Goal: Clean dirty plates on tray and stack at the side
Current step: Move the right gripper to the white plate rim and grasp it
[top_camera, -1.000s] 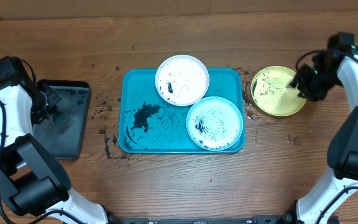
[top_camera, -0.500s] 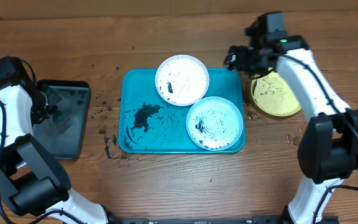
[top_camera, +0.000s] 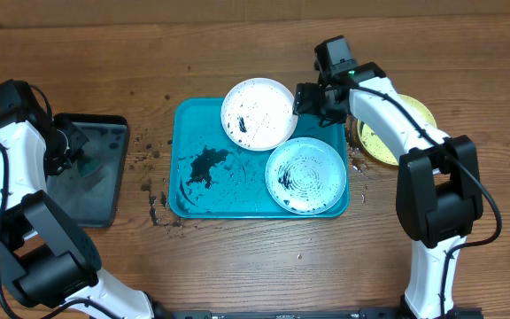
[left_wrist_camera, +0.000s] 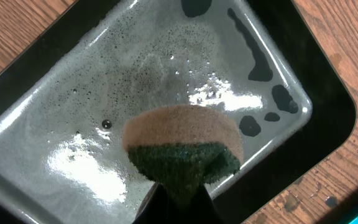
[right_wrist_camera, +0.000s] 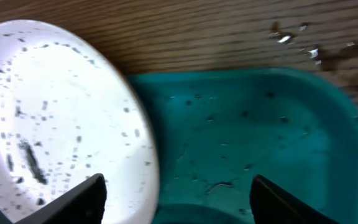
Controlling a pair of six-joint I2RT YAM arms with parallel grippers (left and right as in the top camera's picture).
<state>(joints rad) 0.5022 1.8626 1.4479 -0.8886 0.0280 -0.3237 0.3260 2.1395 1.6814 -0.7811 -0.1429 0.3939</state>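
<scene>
White plate black-speckled; tray grime-smeared.

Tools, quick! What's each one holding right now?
Left tool: shut on the sponge.
Right tool: open, holding nothing.

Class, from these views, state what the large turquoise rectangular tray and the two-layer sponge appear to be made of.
The large turquoise rectangular tray looks like moulded plastic with a semi-gloss finish: uniform colour, rounded corners, raised rim. The two-layer sponge seems to be soft tan foam with a coarse dark-green scouring layer, matte and probably fibrous.
</scene>
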